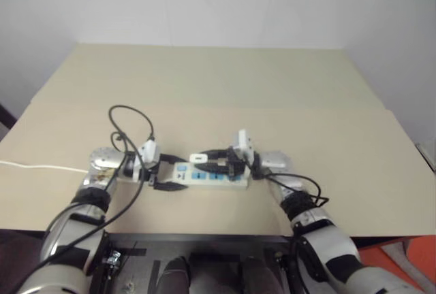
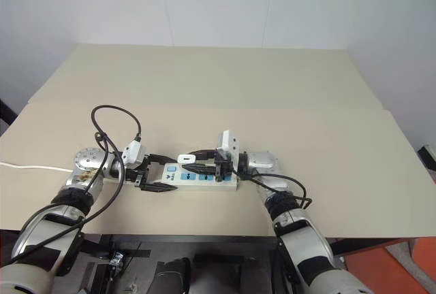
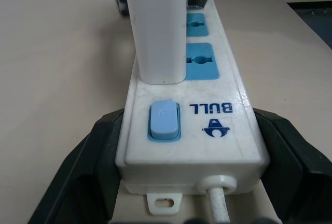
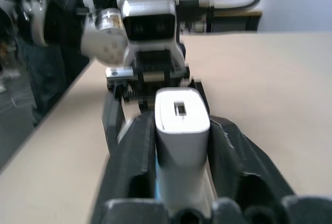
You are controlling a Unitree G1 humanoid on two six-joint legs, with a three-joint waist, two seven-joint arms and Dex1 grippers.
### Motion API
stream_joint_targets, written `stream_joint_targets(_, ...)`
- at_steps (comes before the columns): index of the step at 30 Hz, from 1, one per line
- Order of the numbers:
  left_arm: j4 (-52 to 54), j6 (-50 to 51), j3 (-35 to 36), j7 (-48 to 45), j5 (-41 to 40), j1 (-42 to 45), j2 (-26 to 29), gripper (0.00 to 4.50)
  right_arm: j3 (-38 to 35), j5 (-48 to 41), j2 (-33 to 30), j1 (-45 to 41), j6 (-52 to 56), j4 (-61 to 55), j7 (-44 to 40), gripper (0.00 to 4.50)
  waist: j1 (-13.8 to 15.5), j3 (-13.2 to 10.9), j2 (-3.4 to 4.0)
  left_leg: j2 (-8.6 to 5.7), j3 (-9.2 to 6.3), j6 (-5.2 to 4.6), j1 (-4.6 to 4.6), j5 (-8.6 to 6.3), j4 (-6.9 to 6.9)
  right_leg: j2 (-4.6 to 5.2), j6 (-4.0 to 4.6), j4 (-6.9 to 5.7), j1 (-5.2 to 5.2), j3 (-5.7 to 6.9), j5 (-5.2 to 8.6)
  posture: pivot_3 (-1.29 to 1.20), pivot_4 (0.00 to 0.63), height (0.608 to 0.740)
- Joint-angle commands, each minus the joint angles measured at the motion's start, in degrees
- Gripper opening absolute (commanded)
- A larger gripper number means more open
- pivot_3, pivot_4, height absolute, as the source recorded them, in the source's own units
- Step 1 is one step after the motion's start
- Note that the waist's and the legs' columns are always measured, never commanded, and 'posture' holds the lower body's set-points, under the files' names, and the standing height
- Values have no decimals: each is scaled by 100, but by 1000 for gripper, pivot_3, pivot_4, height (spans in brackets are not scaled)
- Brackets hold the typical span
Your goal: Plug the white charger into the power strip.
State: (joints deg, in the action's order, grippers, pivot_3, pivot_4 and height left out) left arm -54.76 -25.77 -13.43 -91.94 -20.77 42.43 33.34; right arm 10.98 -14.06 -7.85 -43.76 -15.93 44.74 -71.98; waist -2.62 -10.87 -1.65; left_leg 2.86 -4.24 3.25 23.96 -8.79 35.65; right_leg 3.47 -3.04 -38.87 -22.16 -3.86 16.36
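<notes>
One white charger point(image 3: 157, 29) stands on one power strip point(image 3: 207, 130), two tools alongside.

A pale beige bench point(image 2: 272, 90) carries the things, a seam running across its top. The power strip point(image 2: 197, 177) lies flat near its front edge, and the strip's thin white cord point(image 2: 30, 167) trails over the bench's left side.

White charger point(image 1: 198, 158) on power strip point(image 1: 211, 175), beige table point(image 1: 225, 83)
</notes>
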Motion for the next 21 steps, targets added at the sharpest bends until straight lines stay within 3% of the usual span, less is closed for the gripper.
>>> stream_joint_targets(1, 158, -127, 124, -56, -83, 66, 70, 3269, 126, 428, -150, 249, 234, 535, 116, 2968, -1, 5, -5, 0, 0, 0, 0, 0, -1, 0, 0, 1, 0, 0, 0, 0, 150, 740)
stream_joint_targets(6, 132, -139, 143, -56, -77, 71, 67, 3269, 79, 402, -158, 253, 208, 529, 33, 4484, 0, 8, -7, 1, 0, 0, 0, 0, -2, 0, 0, 2, 1, 0, 0, 0, 150, 740)
stream_joint_targets(18, 101, 35, 297, -56, -128, 156, -3, 3269, -151, 115, -368, 443, -22, -255, -363, 4484, 3, 8, -7, 1, 0, 0, 1, 0, -13, 0, 0, 10, -1, 0, 0, 0, 150, 740)
stream_joint_targets(21, 148, 84, 172, -56, -106, 183, 56, 4209, -273, 35, -453, 512, -62, -466, -321, 4500, 6, 8, -7, 0, 0, 0, 1, 0, -13, 0, -1, 11, -2, 0, 1, 0, 150, 740)
